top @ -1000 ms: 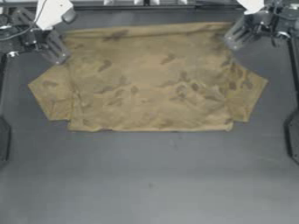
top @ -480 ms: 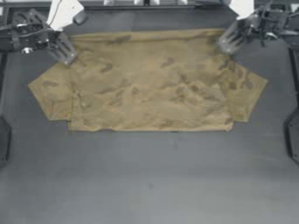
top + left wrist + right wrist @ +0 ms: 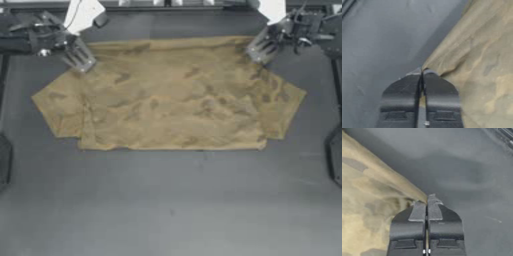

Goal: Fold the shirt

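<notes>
tabletop dark and bare-looking across its near half carries the shirt, which lies spread flat toward the far side, sleeves out to either side and the near hem straight. its far edge runs between the two tools.

the left tool sits at the shirt's far left corner, and in its wrist view the jaws are pressed together with a sliver of tan cloth between them, so it appears clamped on the corner. the right tool sits at the far right corner, its jaws likewise closed with the cloth edge running into them; it too looks to be pinching the corner, though how deep the bite goes cannot be told.

the shirt reads as light, soft and limp, with small wrinkles over its face. it should drape and sag between the two holds rather than keep any shape, and a thin pinch at a corner may slip if pulled hard. the two far corners, taken together and kept level, seem the sound places to hold for carrying that edge toward the near hem.
</notes>
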Action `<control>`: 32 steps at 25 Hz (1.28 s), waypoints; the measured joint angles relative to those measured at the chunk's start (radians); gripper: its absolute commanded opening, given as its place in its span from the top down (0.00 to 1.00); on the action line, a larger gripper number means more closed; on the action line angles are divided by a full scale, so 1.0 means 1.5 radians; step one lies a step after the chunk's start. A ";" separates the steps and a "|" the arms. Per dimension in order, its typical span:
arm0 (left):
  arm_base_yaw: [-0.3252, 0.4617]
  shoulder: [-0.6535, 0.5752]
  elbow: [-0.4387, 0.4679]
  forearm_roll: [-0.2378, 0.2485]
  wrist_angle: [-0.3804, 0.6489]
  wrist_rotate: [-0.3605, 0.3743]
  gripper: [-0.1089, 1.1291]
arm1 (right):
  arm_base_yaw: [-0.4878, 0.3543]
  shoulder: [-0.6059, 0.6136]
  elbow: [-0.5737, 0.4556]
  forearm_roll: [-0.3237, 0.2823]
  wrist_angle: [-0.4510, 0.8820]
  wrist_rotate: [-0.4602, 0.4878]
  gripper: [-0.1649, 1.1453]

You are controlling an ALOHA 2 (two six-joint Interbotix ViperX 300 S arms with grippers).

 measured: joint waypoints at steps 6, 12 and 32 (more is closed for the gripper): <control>0.003 0.000 -0.003 -0.013 -0.013 -0.001 0.06 | 0.016 0.009 -0.010 0.002 0.001 0.000 0.10; 0.003 -0.006 -0.003 -0.024 -0.027 0.000 0.10 | 0.028 0.011 -0.031 0.005 0.001 0.000 0.11; -0.097 -0.264 0.002 -0.164 0.152 -0.056 0.11 | 0.179 -0.142 -0.061 0.103 0.271 0.142 0.12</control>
